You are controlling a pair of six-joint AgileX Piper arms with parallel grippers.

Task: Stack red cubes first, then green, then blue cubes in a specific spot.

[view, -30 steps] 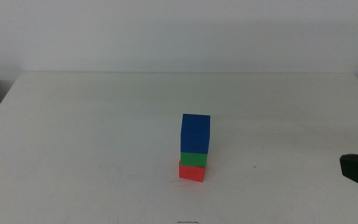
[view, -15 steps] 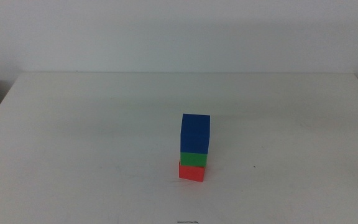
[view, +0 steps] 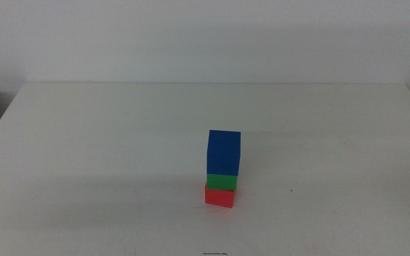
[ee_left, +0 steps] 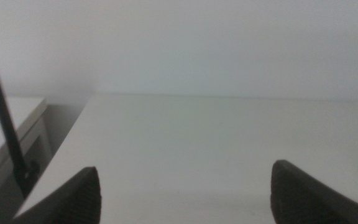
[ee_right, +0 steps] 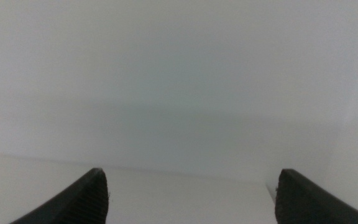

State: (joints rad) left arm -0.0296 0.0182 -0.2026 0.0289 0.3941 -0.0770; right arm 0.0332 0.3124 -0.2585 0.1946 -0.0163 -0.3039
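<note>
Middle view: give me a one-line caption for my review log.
Finished stack on the white table: red cube at the bottom, green cube in the middle, blue cube on top, no gripper touching it.

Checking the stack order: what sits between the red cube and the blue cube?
The green cube sits between them, resting on the red cube with the blue cube on top, as the middle view shows.

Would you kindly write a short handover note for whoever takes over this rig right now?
Left pincer: open, empty, still moving near the table's left edge.
Right pincer: open, empty, out of the middle view.
Stack on the white table: red cube at the bottom, green cube on it, blue cube on top, standing untouched.
Done: all three stacked in order.
Left: nothing visible.
</note>
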